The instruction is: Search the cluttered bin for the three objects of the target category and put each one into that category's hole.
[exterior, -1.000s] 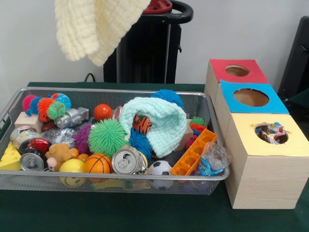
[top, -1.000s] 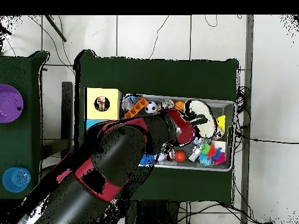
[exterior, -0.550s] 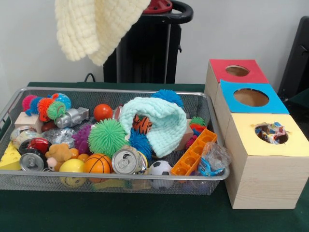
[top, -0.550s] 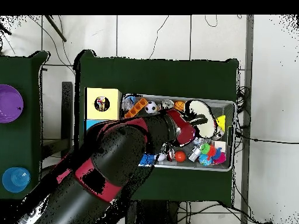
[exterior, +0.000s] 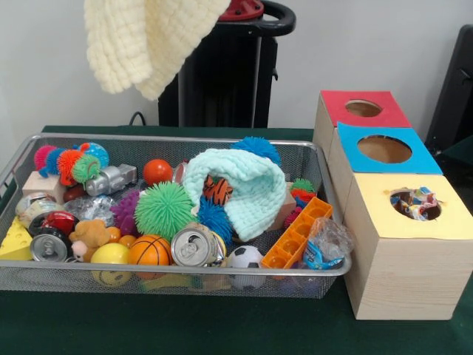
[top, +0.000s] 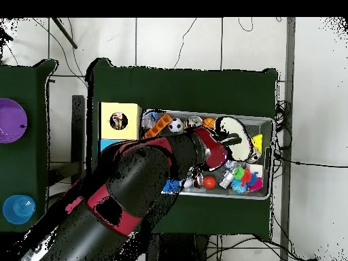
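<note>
- your gripper (top: 234, 139) hangs over the bin (exterior: 13, 171)'s left end, a cream cloth (exterior: 144, 41) draped below it; finger state unreadable.
- mint cloth (exterior: 247, 188) lies mid-bin.

Toy-crammed bin (exterior: 170, 138), yellow box's hole filled, other two unobstructed

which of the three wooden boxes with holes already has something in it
The yellow-topped wooden box, nearest the camera: colourful items fill its hole. The blue-topped box and red-topped box show empty holes.
</note>
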Controlling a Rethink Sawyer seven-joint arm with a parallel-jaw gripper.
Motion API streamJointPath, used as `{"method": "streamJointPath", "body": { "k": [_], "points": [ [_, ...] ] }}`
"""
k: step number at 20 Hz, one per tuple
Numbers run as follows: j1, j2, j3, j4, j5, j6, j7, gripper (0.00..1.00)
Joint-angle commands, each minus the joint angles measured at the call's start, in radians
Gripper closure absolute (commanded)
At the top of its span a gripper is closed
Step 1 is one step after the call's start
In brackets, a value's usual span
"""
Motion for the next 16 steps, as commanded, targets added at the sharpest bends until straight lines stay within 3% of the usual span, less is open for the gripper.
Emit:
{"method": "streamJointPath", "body": {
  "k": [1,5,16],
  "points": [
    [-0.021,0.027,0.118,0.092,-0.004,0.048,0.140,1.00],
    [-0.018,0.065,0.133,0.141,0.021,-0.046,0.242,1.00],
    [-0.059,0.116,0.263,0.236,0.131,-0.214,0.331,1.00]
  ]
}}
